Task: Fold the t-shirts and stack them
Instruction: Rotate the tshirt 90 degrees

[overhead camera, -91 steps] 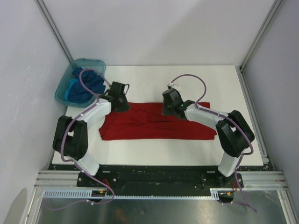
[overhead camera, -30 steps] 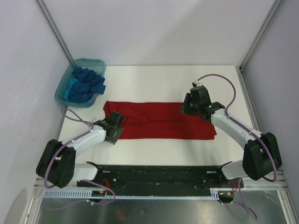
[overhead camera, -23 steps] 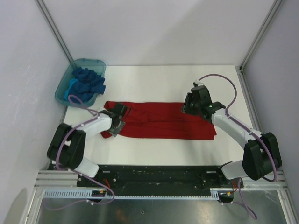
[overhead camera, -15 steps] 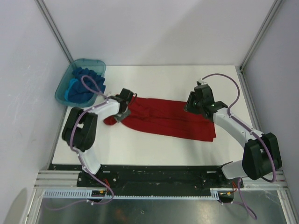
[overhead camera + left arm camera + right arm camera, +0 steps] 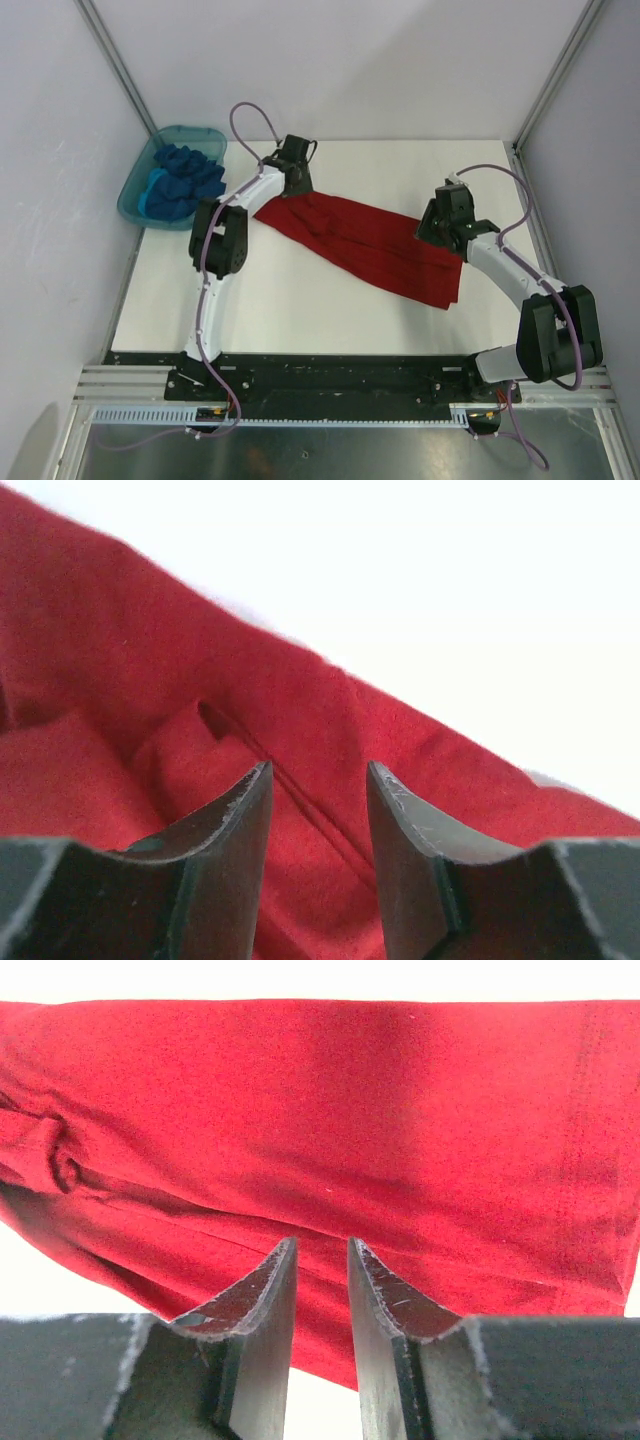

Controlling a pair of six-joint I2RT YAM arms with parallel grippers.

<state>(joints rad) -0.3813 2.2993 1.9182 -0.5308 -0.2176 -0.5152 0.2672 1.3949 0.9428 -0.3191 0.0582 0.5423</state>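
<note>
One red t-shirt, one teal tub, two arms; blue shirts too bunched to count.

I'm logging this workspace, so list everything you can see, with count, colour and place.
red t-shirt: one, bright red, slanting across the table from far left to near right.
blue t-shirts: a heap, count unclear, royal and lighter blue, inside the tub.
tub: one, translucent teal, far left corner.
table: one, white, under everything.
left gripper: one, black fingers, part open over the red t-shirt's far left end.
right gripper: one, black fingers, part open above its right end.
</note>
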